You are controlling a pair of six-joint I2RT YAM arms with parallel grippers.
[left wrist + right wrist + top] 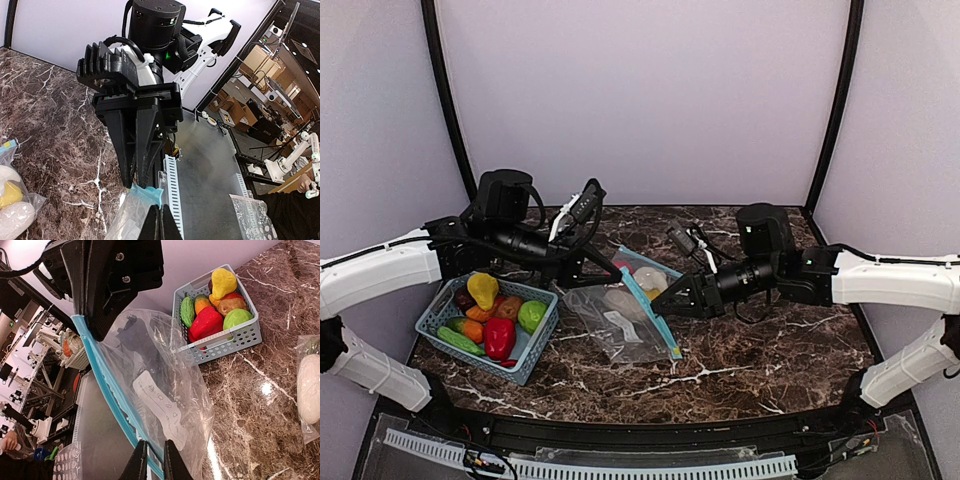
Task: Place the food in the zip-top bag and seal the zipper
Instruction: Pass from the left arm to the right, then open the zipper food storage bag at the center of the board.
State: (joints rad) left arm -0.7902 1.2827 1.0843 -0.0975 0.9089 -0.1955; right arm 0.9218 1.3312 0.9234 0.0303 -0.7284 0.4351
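On the marble table (770, 350), at its left end, stands one teal basket (542, 345), and most of the food (212, 322) is heaped in it. Eight pieces can be told apart there: one yellow piece (483, 290), two red pieces (500, 337), one round green piece (531, 315), one long green piece (460, 341), one orange piece (472, 328), one brown piece (508, 305) and one dark piece (464, 298).

There are two bags, both to the right of the basket. The nearer one, the zip-top bag (620, 330), is clear with a blue zipper strip along its mouth, and no food shows inside it. It hangs between the two arms, just beside the basket's right wall. The second bag (660, 268) lies on the table farther from the basket, beyond the first. In the left wrist view it shows two cream-white lumps and one yellow lump inside.

The left gripper (612, 272), above and to the right of the basket, is clamped tight on one end of the blue zipper strip. The right gripper (154, 462), farther right of the basket, has its two fingers (140, 460) drawn in narrow with the blue strip loose between them, partway along the strip. The zipper's mouth runs straight from one gripper to the other.
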